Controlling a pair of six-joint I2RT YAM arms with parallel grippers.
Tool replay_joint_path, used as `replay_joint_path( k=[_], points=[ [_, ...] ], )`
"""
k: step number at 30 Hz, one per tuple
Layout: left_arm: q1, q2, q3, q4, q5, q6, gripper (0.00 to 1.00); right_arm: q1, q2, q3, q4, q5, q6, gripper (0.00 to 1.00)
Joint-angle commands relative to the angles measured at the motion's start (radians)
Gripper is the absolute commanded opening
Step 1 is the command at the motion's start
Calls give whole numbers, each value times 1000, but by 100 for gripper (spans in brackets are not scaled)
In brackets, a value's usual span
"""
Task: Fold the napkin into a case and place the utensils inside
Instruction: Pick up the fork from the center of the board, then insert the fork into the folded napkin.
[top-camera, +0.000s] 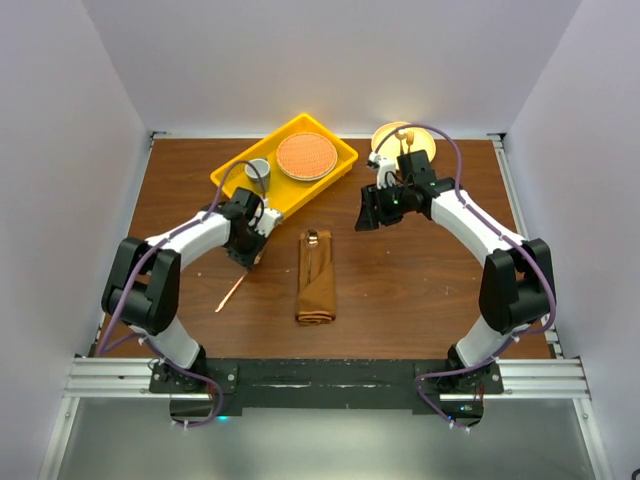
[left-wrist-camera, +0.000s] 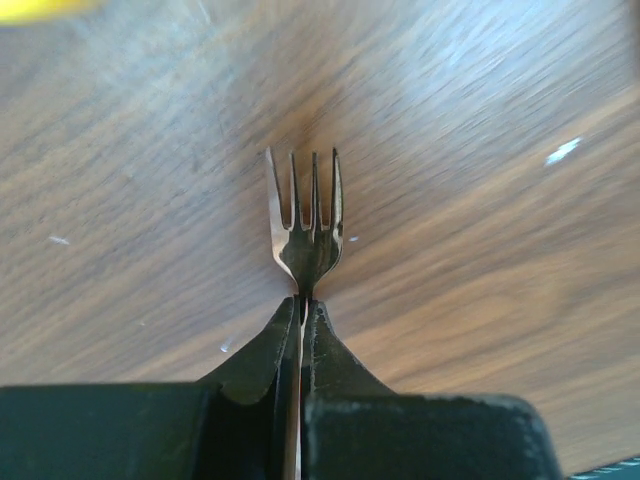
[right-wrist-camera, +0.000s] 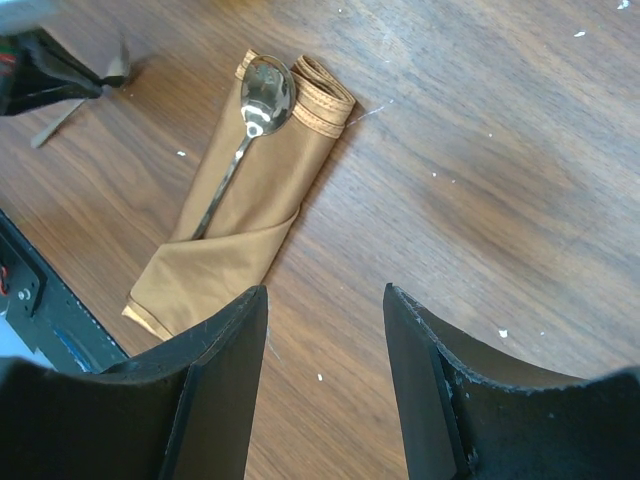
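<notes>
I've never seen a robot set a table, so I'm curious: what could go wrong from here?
1. The left gripper pinches the fork only at its thin neck, just behind the tines; the long handle might swivel or slip when carried.
2. The spoon already lies in the soft case, and the right gripper hangs open, not pinning the cloth; pushing the fork in might shift the spoon or undo the fold.

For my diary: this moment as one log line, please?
left end effector shut on slim silver fork; right end effector open; shiny metal spoon in rust-brown cloth case
</notes>
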Motion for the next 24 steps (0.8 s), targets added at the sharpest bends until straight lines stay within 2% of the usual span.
replay_joint_path(
  k=[1, 3, 4, 7, 10, 16, 24],
  points=[
    [-83, -77, 253, 21, -12, -262, 0, -11, -34, 4, -15, 16, -29, 55],
    [-133, -34, 376, -20, -47, -388, 0, -14, -34, -3, -18, 18, -31, 55],
    [-178, 27, 505, -39, -104, -432, 0, -13, -36, -8, -15, 19, -31, 55],
    [-219, 150, 710, -80, -148, -569, 0, -17, -50, -25, -10, 27, -31, 55],
    [-243, 236, 815, -44, -193, -637, 0, -20, -63, -36, -18, 39, -36, 55],
    [-297, 294, 837, 110, -282, -694, 0, -34, -99, -65, -25, 55, -40, 56],
    [-303, 310, 717, 87, -251, -787, 0, -37, -108, -69, -27, 73, -39, 56]
  ],
)
